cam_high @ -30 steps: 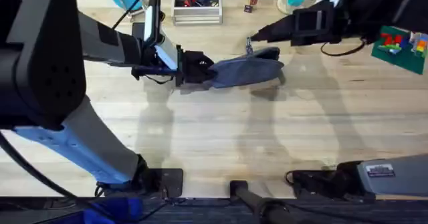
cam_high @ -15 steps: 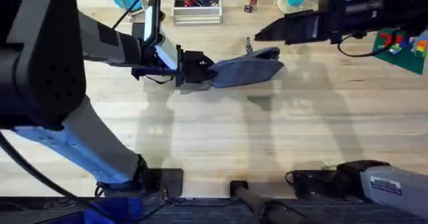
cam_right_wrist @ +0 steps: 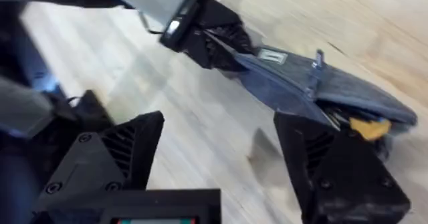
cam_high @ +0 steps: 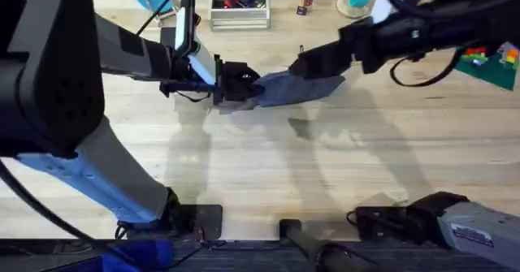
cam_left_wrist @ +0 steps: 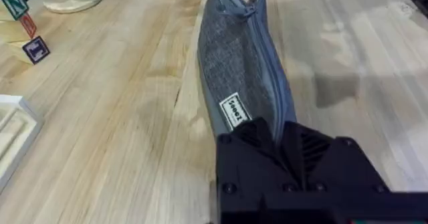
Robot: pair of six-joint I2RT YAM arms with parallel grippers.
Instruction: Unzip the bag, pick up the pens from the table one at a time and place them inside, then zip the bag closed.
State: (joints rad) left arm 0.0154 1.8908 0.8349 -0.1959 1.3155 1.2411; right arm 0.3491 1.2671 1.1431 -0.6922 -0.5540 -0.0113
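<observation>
The bag (cam_high: 296, 87) lies far back on the table (cam_high: 260, 166), one end clamped by the left gripper (cam_high: 236, 84). The right gripper (cam_right_wrist: 214, 150) hovers over it, fingers apart. The bag looks soft and light, so I think the small zipper tab (cam_right_wrist: 318, 58) is the best place to take.

- Blue-grey fabric bag (cam_high: 294, 88): elongated, lying on the pale wooden desk (cam_high: 268, 166), one end clamped.
- Tan-yellow pen (cam_right_wrist: 369, 127): poking from the bag's open end.
</observation>
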